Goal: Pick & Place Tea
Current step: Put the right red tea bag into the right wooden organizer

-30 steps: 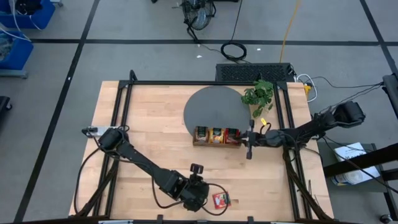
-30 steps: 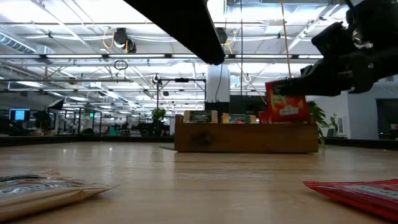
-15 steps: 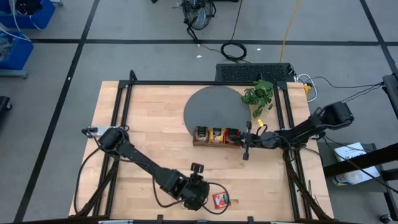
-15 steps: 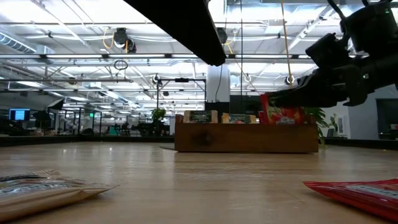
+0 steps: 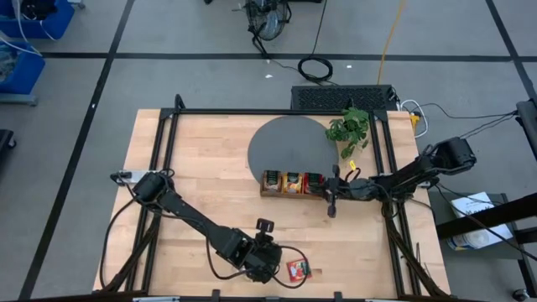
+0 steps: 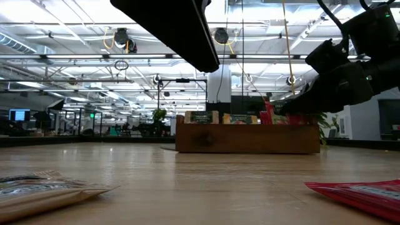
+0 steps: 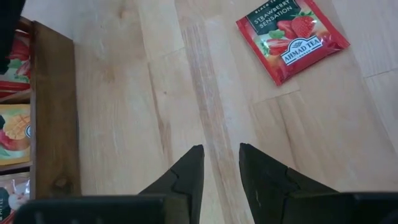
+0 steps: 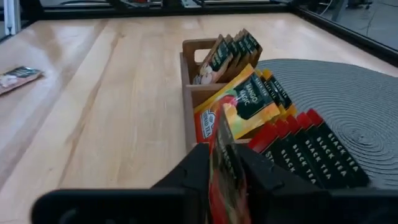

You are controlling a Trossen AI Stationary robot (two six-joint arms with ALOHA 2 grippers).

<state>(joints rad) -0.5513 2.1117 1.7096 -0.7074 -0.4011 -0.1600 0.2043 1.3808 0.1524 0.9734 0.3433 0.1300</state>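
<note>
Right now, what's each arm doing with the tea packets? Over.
Right gripper lowering a red square sachet into the wooden three-slot tray, jaws on it. Left gripper open above bare wood near loose strawberry sachet. Nothing blocking.

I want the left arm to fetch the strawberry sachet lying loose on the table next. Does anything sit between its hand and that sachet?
Nothing visible does. In the left wrist view only bare table lies between the left hand and the strawberry sachet; the wooden tray is off to the side.
</note>
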